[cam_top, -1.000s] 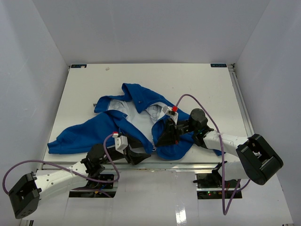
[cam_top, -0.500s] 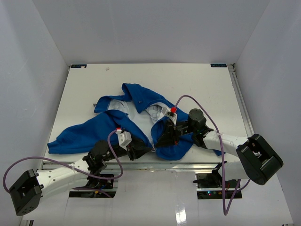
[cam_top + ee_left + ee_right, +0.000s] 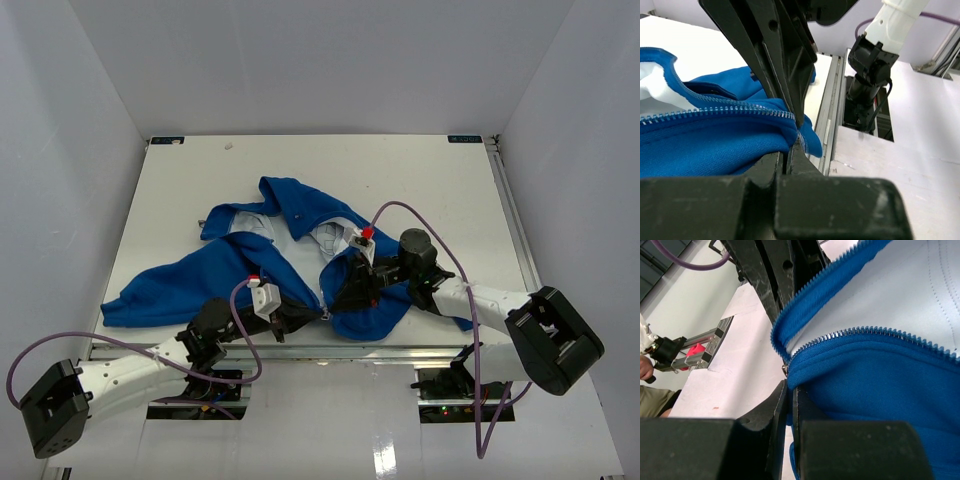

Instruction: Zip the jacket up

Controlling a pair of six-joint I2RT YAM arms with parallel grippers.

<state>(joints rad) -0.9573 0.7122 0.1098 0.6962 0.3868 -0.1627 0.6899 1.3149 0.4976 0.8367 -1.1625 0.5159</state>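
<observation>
The bright-blue jacket [image 3: 190,285] lies open on the white table [image 3: 430,190], its pale lining [image 3: 300,255] facing up. My left gripper [image 3: 312,316] is shut on the jacket's bottom hem [image 3: 715,145] just below the left row of zipper teeth [image 3: 715,114]. My right gripper [image 3: 340,298] is shut on the hem of the other front panel [image 3: 880,385], right beside the small metal zipper end [image 3: 785,371]. Both grippers meet at the foot of the zipper, close to the table's near edge. The left gripper [image 3: 790,144] and the right gripper [image 3: 791,388] each pinch blue cloth.
A metal rail [image 3: 420,351] runs along the table's near edge, just in front of both grippers. The right arm's base [image 3: 867,80] stands beyond that edge. One sleeve [image 3: 135,305] spreads to the front left. A small white scrap [image 3: 229,146] lies at the back. White walls enclose three sides.
My left gripper has closed on the hem at the zipper's foot. The right gripper has stayed shut on its panel, shifting only slightly.
</observation>
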